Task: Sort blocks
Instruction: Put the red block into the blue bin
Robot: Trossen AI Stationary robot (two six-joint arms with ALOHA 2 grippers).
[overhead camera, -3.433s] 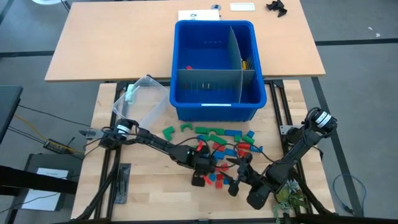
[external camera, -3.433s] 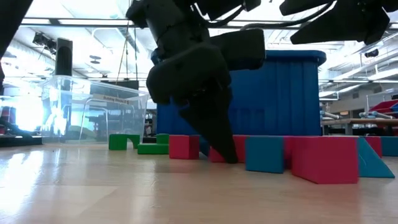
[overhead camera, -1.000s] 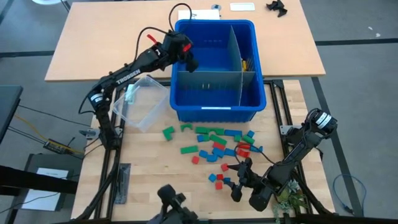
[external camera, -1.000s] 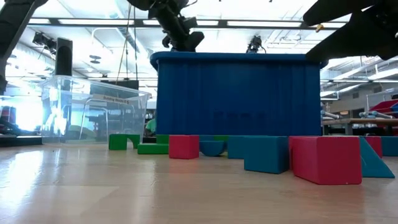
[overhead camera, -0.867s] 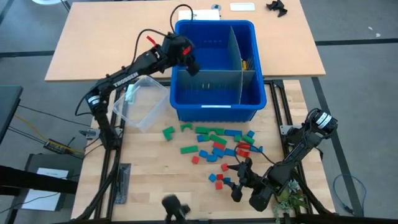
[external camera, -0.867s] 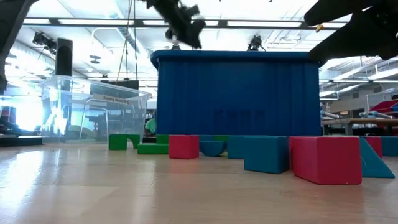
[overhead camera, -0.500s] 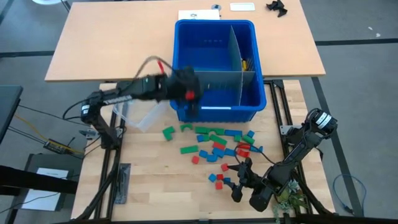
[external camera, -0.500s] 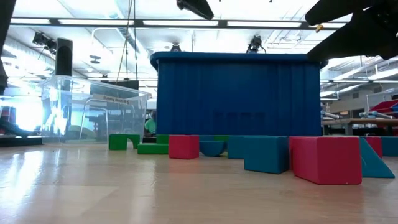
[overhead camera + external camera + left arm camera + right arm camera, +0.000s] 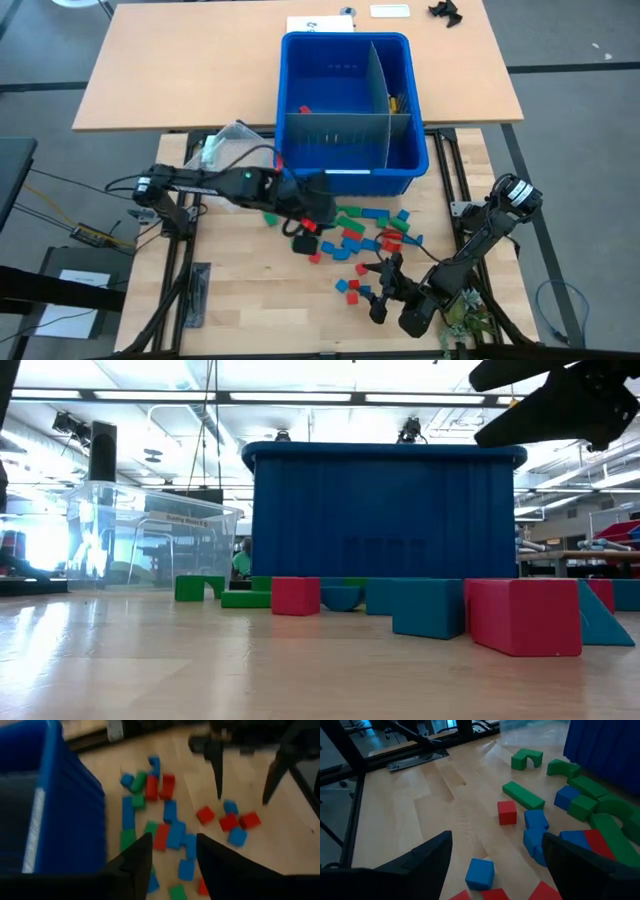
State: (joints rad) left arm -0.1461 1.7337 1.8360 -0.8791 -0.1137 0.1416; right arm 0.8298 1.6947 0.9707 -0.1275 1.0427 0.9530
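The blocks (image 9: 350, 225), small red, blue and green bricks, lie scattered on the wooden table before the blue bin (image 9: 345, 100). They also show in the left wrist view (image 9: 165, 827) and the low view (image 9: 430, 605). My left gripper (image 9: 303, 240) hovers above the pile's left part, slanting down, open, with nothing between its fingers (image 9: 172, 851). My right gripper (image 9: 378, 290) stands open near the table's near edge, right of centre. A blue cube (image 9: 480, 874) lies on the table between its spread fingers, untouched.
The blue bin has inner dividers; a red block (image 9: 305, 108) lies in its left compartment and something yellow (image 9: 393, 100) in its right one. A clear tub (image 9: 225, 150) stands left of the bin. Bare wood (image 9: 230, 290) lies at the near left.
My left gripper has swung from above the bin's far left corner toward the table's near edge, across the bin's front wall. It now hovers over the blocks. It has left the low view. My right arm and the blocks have kept still.
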